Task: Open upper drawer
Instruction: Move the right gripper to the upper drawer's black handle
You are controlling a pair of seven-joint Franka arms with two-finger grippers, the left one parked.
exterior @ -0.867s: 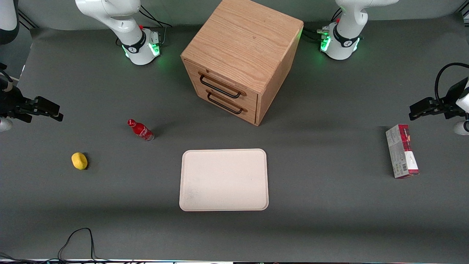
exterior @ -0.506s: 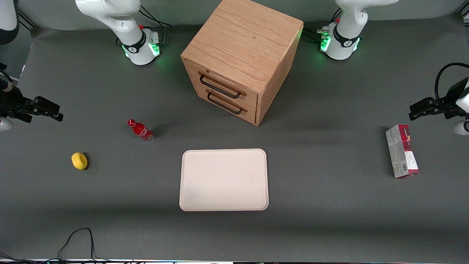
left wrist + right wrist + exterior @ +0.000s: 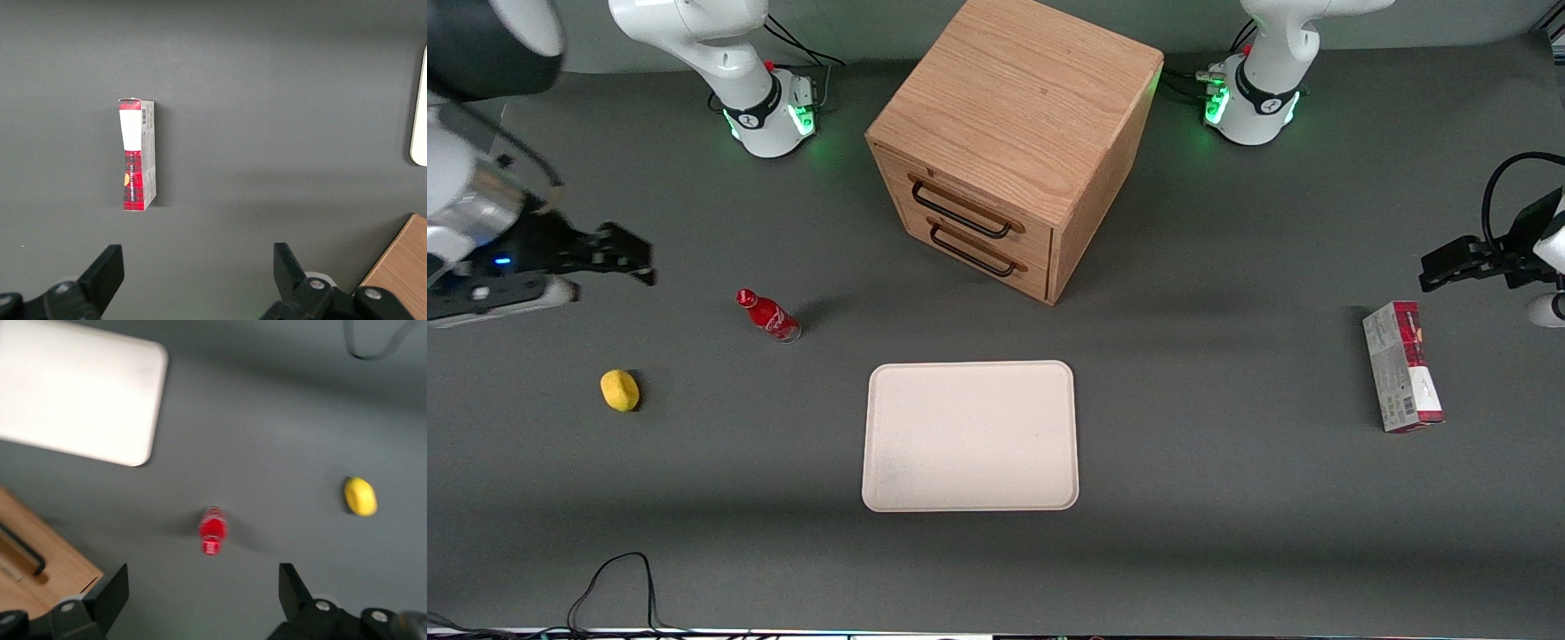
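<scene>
Claw (image 3: 633, 260) spread wide and empty, apparently above table (image 3: 1227, 498), red bottle (image 3: 767, 315) between it and upper drawer (image 3: 963, 206).

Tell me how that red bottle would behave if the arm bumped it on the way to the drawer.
The red bottle stands upright, tall and narrow, so it would probably tip easily. Being round, it would likely roll afterwards. The open gripper hovers near it, well short of the upper drawer.
</scene>
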